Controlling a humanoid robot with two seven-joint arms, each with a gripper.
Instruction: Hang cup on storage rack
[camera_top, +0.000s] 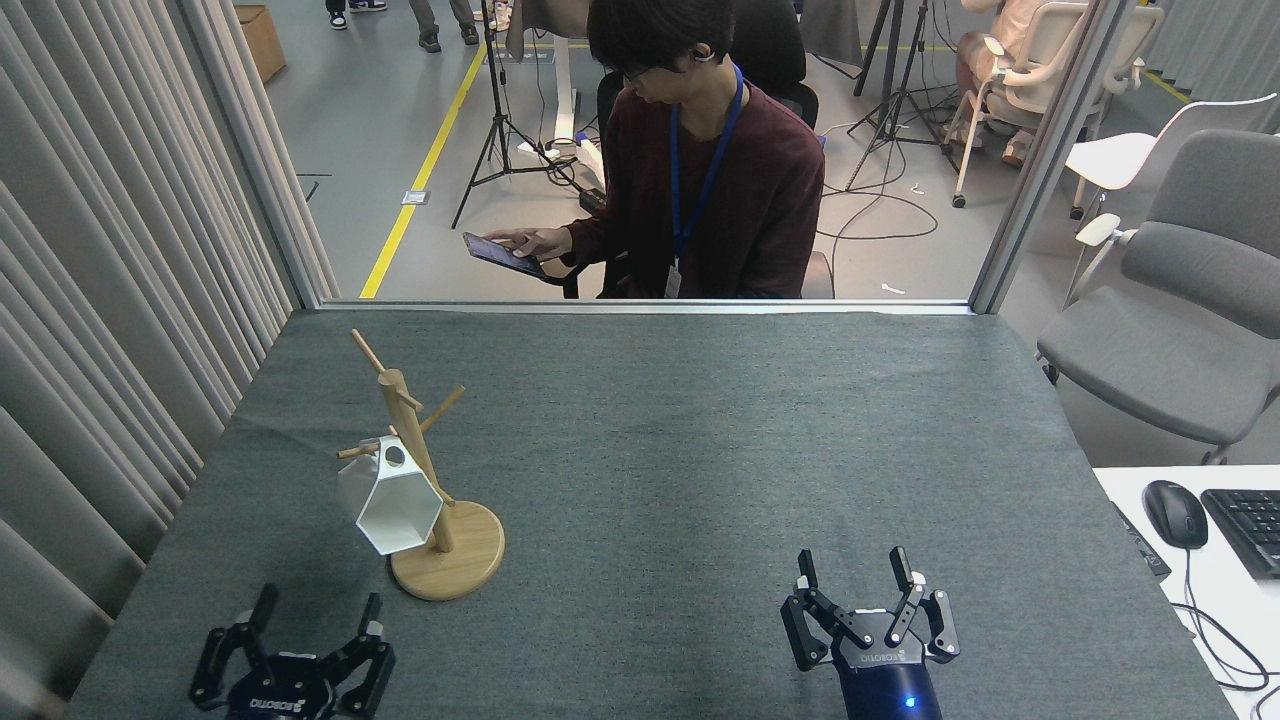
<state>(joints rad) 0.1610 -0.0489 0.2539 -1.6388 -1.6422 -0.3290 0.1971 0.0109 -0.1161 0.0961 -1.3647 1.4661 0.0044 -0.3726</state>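
The left gripper (315, 605) sits low at the near edge of the grey table (700, 450), in front of the storage rack (420, 470) and slightly to its left. Its dark fingers are spread wide apart with nothing between them, and it is well clear of the rack.

The storage rack stands on its round wooden base at the near left part of the table, its post leaning and thin pegs angling out on both sides. The cup (390, 505) hangs from one of the rack's lower pegs on the left side of the post: the peg passes behind the tab with the round hole at the rim, and the white faceted body dangles tilted beside the post, just above the base disc. No gripper touches it.

Far to the right of the rack, at the near edge of the table, the right gripper (860, 585) points away from the robot with its fingers parted and empty.

Beyond the table's far edge, behind and right of the rack, a person (710, 170) in a dark red top sits looking down at a phone (503, 254).
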